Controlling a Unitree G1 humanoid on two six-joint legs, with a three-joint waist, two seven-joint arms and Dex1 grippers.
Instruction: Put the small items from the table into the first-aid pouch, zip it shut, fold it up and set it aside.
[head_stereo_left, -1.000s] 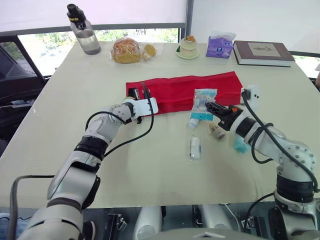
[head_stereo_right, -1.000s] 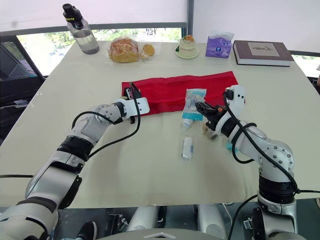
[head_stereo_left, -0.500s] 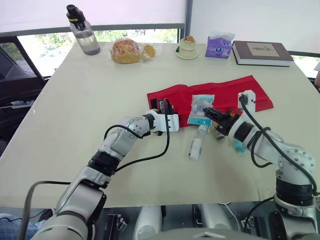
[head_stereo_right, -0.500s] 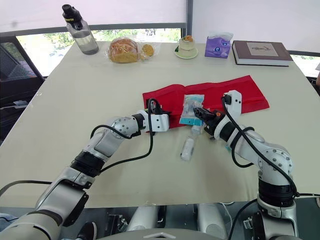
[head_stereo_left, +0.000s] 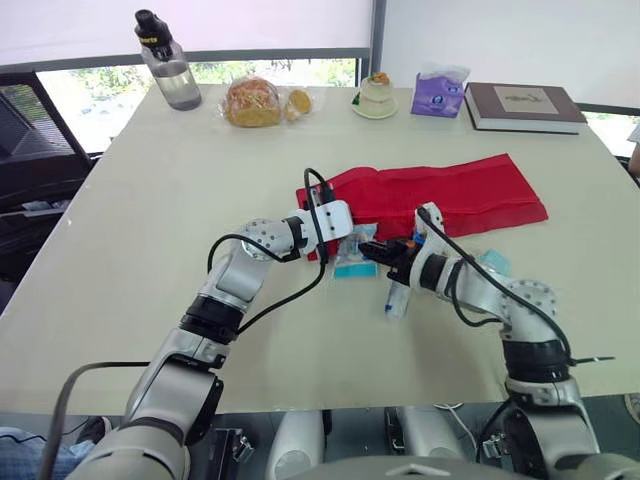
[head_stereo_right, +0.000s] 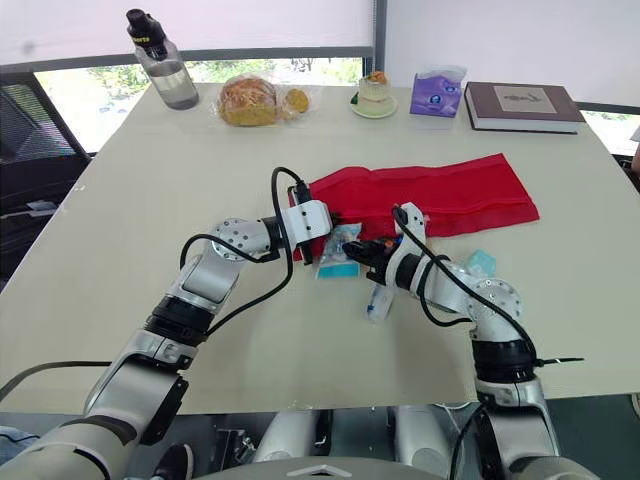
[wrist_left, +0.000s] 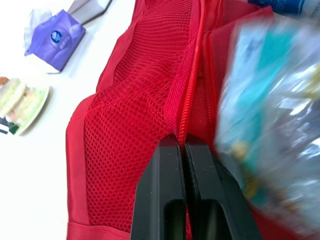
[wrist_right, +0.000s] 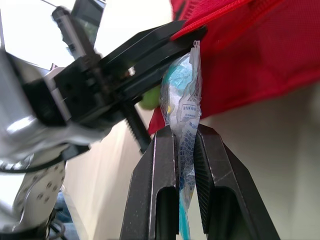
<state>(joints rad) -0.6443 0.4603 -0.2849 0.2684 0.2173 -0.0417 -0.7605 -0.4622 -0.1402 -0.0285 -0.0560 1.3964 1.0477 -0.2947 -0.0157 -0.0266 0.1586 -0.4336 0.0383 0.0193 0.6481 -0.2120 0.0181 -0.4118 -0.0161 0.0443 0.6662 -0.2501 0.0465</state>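
We take this for an office or meeting room. A wide pale tabletop (head_stereo_left: 140, 220) stands against a long window (head_stereo_left: 95, 82) with greenery outside and white roller blinds (head_stereo_left: 250, 22) drawn most of the way down. A black office chair (head_stereo_left: 28, 150) sits at its left side. Along the far edge lie a brown hardcover book (head_stereo_left: 525, 105), a purple tissue pack (head_stereo_left: 440, 90), a clear plastic water bottle with a black cap (head_stereo_left: 167, 68) and bagged bread (head_stereo_left: 255, 102).

You're looking across a wide cream table (head_stereo_left: 140, 190) that runs to the far side of the scene. Beyond its far left edge you have a window (head_stereo_left: 100, 78) with greenery outside, under a lowered white blind (head_stereo_left: 250, 22). A dark post (head_stereo_left: 378, 30) divides it from another window with a lowered white blind (head_stereo_left: 510, 40) on the far right. A black chair (head_stereo_left: 30, 150) stands at your left. Daylight is soft and even.
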